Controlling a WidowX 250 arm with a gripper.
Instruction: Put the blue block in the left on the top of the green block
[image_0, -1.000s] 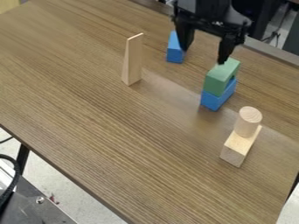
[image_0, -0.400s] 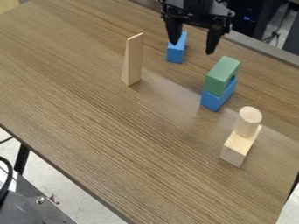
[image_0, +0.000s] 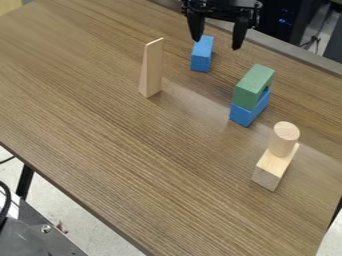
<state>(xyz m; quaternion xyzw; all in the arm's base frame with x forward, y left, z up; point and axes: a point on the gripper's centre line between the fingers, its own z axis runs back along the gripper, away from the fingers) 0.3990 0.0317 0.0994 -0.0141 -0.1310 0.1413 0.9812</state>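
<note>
So the gripper (image_0: 217, 44) hangs at the top of the frame, a bit right of the middle, with its two fingers spread well apart and pointing down, nothing pinched between them. The left blue block (image_0: 202, 56) sits on the table (image_0: 133, 155) in the upper part of the frame, just right of centre. In the picture its far end comes up between the fingertips, close to the one on the picture's left (can't tell how high the gripper is over it, though).

The green block (image_0: 254, 85) is down and to the right of that, lying on top of the lower blue block (image_0: 248, 114), so those two make a little stack right of centre. The left blue block is apart from that stack, on the table and not on the green one.

Further down on the right there's a plain wood block (image_0: 270, 172) lying flat, with a wood cylinder (image_0: 284, 141) standing upright on its far end. The tall thin wood wedge (image_0: 152, 69) stands on end, narrow at the top, a little left of the left blue block and nearer the camera.
</note>
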